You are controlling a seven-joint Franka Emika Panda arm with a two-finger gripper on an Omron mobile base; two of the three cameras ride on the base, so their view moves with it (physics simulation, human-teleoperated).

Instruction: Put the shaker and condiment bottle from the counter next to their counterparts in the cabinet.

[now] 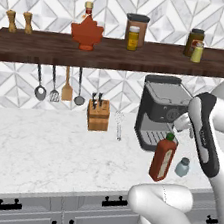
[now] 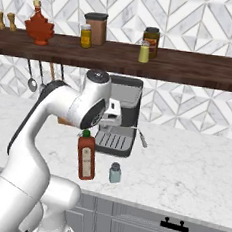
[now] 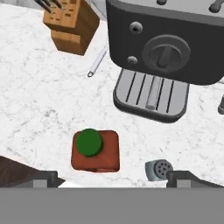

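Hazard: the pincer (image 3: 111, 177), jaws spread wide and holding nothing, hangs above the condiment bottle (image 3: 95, 150); a descent drifting toward 3 o'clock could topple the shaker (image 3: 158, 169) just beside it. Both stand on the tabletop (image 1: 38, 149) before the coffee machine (image 1: 160, 111). Count: one bottle, one shaker; counterparts on the cabinet (image 1: 37, 45), one maple-leaf bottle (image 1: 86, 29), one yellow-green shaker (image 1: 197, 51).

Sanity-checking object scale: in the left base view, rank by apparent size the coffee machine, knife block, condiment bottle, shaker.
1. coffee machine
2. condiment bottle and knife block: look alike; the bottle is nearer the camera, so unranked
3. shaker
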